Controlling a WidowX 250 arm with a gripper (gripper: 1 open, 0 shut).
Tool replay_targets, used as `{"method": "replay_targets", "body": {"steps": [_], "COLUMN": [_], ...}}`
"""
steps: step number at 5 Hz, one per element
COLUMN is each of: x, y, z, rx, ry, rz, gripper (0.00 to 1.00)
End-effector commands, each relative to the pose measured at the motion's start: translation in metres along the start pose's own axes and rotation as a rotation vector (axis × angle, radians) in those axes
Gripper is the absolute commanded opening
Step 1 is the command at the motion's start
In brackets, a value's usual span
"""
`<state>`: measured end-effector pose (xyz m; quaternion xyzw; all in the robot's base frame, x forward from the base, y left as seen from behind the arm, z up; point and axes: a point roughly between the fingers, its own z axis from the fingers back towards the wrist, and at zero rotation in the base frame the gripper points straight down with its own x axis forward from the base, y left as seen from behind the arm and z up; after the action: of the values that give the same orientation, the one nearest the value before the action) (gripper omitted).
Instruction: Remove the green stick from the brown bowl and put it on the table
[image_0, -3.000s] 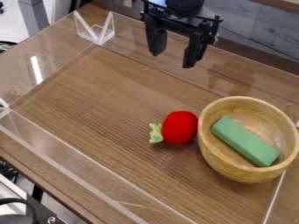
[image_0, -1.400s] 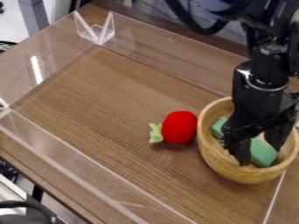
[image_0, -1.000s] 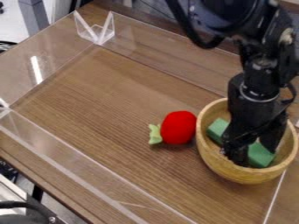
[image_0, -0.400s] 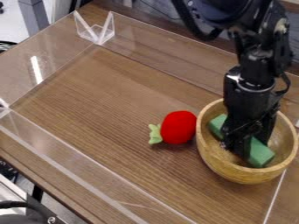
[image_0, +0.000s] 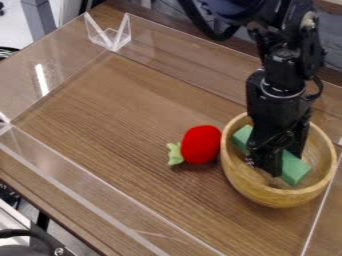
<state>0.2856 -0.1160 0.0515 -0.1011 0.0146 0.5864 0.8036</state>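
— Gripper (image_0: 277, 158): your black fingers are clamped on the flat matte green stick (image_0: 297, 169), inside the round tan wooden bowl (image_0: 241, 178) near the tabletop's (image_0: 120, 110) right edge.

— Lift straight up, clear the rim, avoid the red fruit (image_0: 202, 145).

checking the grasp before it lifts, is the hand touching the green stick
Touching. The camera view shows the hand down inside the bowl, its fingers closed on either side of the green stick with no gap visible.
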Motion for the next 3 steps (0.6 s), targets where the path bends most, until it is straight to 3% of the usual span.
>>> {"method": "replay_targets", "body": {"steps": [1,3], "x": [-0.0123,-0.0199], "y": [-0.0127,-0.0133], "z": [0.0104,0.012], "rx": [-0.053,-0.067], "ry": [0.017,0.023], "rz": [-0.092,-0.122], "gripper": [0.0,0.0]}}
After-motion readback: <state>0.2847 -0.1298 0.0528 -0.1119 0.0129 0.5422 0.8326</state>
